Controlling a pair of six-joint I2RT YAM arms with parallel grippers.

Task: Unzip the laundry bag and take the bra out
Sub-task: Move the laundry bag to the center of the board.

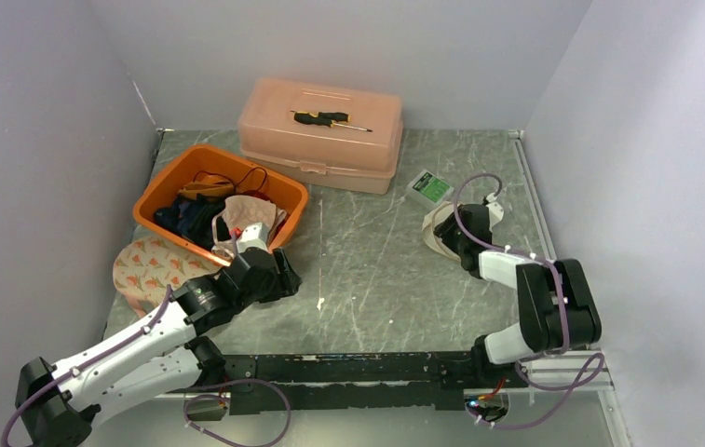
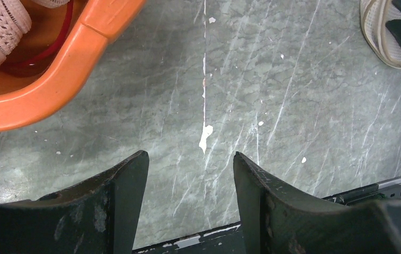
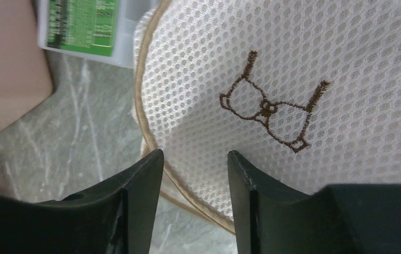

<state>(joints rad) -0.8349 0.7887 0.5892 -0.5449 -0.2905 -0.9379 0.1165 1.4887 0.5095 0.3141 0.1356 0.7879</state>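
Observation:
The laundry bag (image 3: 272, 69) is white mesh with a tan rim and a brown embroidered bra emblem. In the top view it lies at the right middle of the table (image 1: 437, 228), mostly under my right arm. My right gripper (image 3: 195, 156) is open, its jaws straddling the bag's tan rim, close above it. No zipper pull shows. The bag's edge also shows in the left wrist view (image 2: 381, 32). My left gripper (image 2: 190, 159) is open and empty over bare table, beside the orange bin (image 2: 55, 79). The bra is hidden.
An orange bin (image 1: 278, 191) of clothes and cables stands at the left, with a floral pouch (image 1: 148, 265) beside it. A pink toolbox (image 1: 320, 135) with a screwdriver (image 1: 328, 118) on top stands at the back. A green-labelled packet (image 1: 430, 186) lies by the bag.

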